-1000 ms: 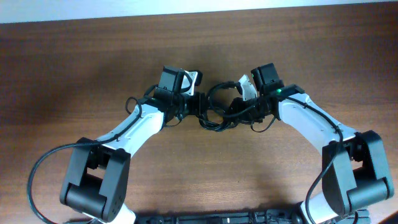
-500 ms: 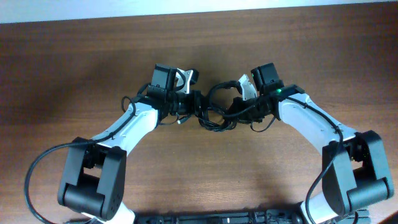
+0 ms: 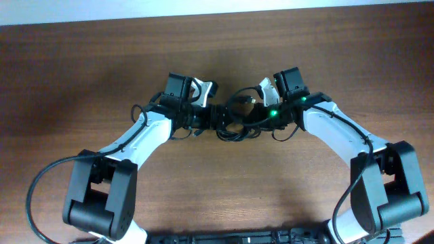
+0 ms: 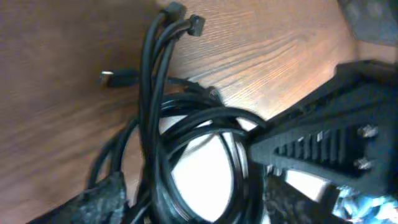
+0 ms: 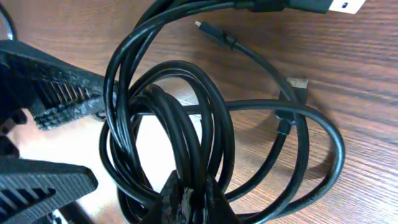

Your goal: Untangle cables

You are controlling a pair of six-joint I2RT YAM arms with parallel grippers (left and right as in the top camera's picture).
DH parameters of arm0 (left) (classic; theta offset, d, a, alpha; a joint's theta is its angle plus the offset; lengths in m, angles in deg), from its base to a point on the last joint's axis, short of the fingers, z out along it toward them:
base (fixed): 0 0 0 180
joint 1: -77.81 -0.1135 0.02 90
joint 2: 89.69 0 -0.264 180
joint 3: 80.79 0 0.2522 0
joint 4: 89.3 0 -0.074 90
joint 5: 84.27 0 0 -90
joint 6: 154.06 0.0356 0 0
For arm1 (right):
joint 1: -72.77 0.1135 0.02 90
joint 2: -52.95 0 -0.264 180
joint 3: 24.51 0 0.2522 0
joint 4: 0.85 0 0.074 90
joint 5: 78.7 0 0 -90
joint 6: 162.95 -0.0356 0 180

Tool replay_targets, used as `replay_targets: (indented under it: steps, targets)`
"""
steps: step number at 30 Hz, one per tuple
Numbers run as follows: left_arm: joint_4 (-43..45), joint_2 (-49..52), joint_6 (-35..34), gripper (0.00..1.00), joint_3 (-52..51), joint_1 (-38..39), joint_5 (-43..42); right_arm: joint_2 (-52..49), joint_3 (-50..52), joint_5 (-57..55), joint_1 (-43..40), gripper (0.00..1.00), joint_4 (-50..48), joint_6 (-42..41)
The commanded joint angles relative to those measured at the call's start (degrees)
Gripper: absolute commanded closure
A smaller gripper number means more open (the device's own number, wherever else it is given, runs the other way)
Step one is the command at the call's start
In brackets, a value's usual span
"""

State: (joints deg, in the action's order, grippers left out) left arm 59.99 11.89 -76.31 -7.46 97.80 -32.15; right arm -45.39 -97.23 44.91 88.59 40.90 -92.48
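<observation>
The tangled, thin black looped cables [image 3: 234,122] are held up at frame centre above the brown wooden table [image 3: 102,68], between both grippers. Only the right wrist view shows the right gripper [image 5: 186,202] pinching the bundle. Both wrist views show the left gripper [image 4: 199,168] spread around the loops. In the overhead view, wood extends left, right and up to the table's far edge.

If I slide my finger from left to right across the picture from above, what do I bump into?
left arm → left gripper → cables → right gripper → right arm
</observation>
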Motion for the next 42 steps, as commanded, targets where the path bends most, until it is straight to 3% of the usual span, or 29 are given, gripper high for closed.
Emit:
replay_targets:
  steps: [1, 5, 7, 9, 12, 14, 15, 16, 18, 21, 24, 26, 28, 38, 42]
  targets:
    - [-0.09, -1.11, 15.21, 0.23, 0.83, -2.12, 7.80, -0.17, 0.24, -1.29, 0.35, 0.96, -0.46, -0.09]
    - [-0.39, -2.12, 25.33, 0.22, 1.14, -2.86, 8.24, -0.17, 0.24, -1.31, 0.35, 0.96, -0.42, -0.07]
    - [-1.46, -2.62, 26.25, 0.21, 1.14, -2.80, 8.07, -0.17, 0.24, -1.31, 0.35, 0.96, -0.39, -0.07]
    - [-2.25, -2.67, 18.95, 0.27, 1.14, -2.80, 6.49, -0.17, 0.24, -1.31, 0.35, 0.96, -0.39, -0.07]
    - [-4.48, -2.67, 3.56, 0.46, 1.14, -2.73, 5.18, -0.17, 0.24, -1.31, 0.35, 0.96, -0.39, -0.09]
    - [-4.83, -2.67, -3.06, 0.47, 1.14, -2.73, 2.32, -0.17, 0.24, -1.31, 0.35, 0.96, -0.39, -0.09]
    - [-4.59, -2.67, -2.95, 0.48, 1.14, -2.73, 0.72, -0.17, 0.24, -1.31, 0.35, 0.96, -0.39, -0.09]
    - [-4.52, -2.67, 0.20, 0.48, 1.11, -2.73, -0.15, -0.17, 0.24, -1.31, 0.35, 0.96, -0.37, -0.09]
    - [-5.11, -2.67, 12.28, 0.34, 1.11, -2.34, -0.46, -0.17, 0.24, -1.31, 0.35, 0.96, -0.37, -0.09]
    - [-6.34, -2.67, 28.85, 0.21, 1.11, -2.03, 1.09, -0.17, 0.24, -1.97, 0.35, 0.96, 0.63, -0.07]
    - [-8.00, -2.67, 38.97, 0.20, 1.11, -2.03, 6.32, -0.17, 0.24, -7.80, 0.33, 0.96, 3.10, -0.09]
    - [-9.31, -2.64, 44.02, 0.25, 1.11, -1.99, 9.46, -0.17, 0.24, -10.16, 0.31, 0.96, 3.76, -0.07]
    - [-9.53, -2.64, 45.33, 0.28, 1.11, -1.99, 10.58, -0.17, 0.24, -10.12, 0.31, 0.96, 3.65, -0.07]
    - [-9.51, -2.54, 49.62, 0.25, 1.11, 3.76, 11.04, -0.17, 0.24, -10.12, 0.31, 0.96, 3.67, -0.09]
    - [-9.27, -2.43, 49.75, 0.23, 1.11, 7.21, 17.14, -0.17, 0.24, -10.12, 0.31, 0.96, 3.74, -0.09]
